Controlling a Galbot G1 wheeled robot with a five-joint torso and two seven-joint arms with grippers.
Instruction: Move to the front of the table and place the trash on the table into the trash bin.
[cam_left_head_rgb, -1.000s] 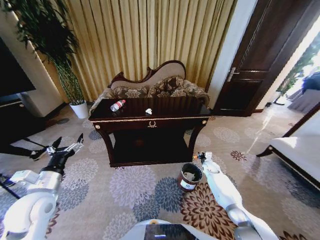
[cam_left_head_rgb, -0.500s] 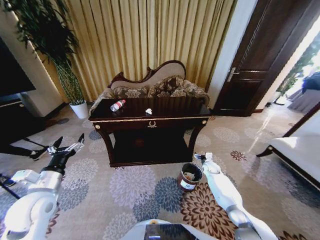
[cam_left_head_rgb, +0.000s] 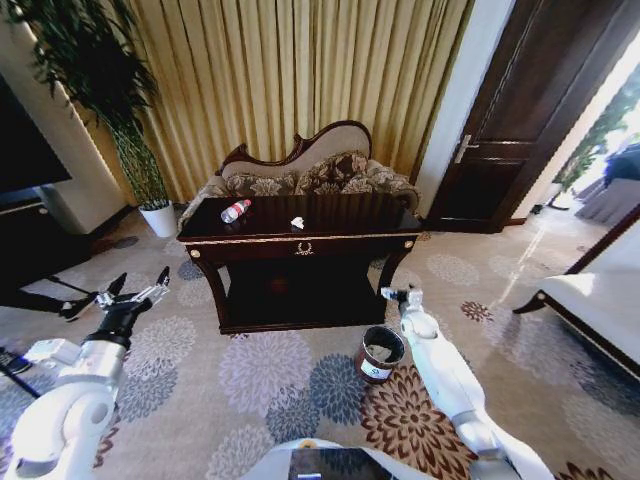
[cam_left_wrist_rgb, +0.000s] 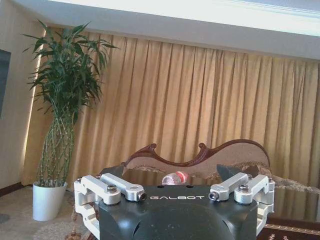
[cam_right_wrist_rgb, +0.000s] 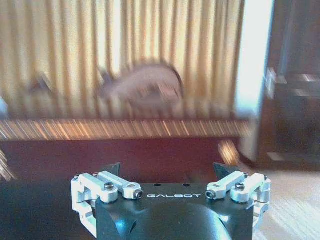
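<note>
The dark-brown table (cam_left_head_rgb: 340, 212) stands in the middle of the head view. On its top lie a clear bottle with a red label (cam_left_head_rgb: 235, 211), also seen as the bottle (cam_left_wrist_rgb: 175, 178) over my left wrist, and a white paper scrap (cam_left_head_rgb: 297, 222). The round reddish-brown trash bin (cam_left_head_rgb: 379, 354) sits on the carpet by the table's front right leg, with pale scraps inside. My right gripper (cam_left_head_rgb: 393, 294) hangs open above the bin, facing the table's gold-trimmed front (cam_right_wrist_rgb: 125, 150). My left gripper (cam_left_head_rgb: 140, 282) is open, low at the left, well short of the table.
A carved sofa (cam_left_head_rgb: 310, 170) stands behind the table against gold curtains. A potted plant in a white pot (cam_left_head_rgb: 158, 218) is at the back left, a dark door (cam_left_head_rgb: 520, 120) at the back right, and a white-cushioned bench (cam_left_head_rgb: 600, 300) at the right edge.
My right arm has risen from just beside the bin's rim up toward the table's front right leg. The left arm has hardly moved.
</note>
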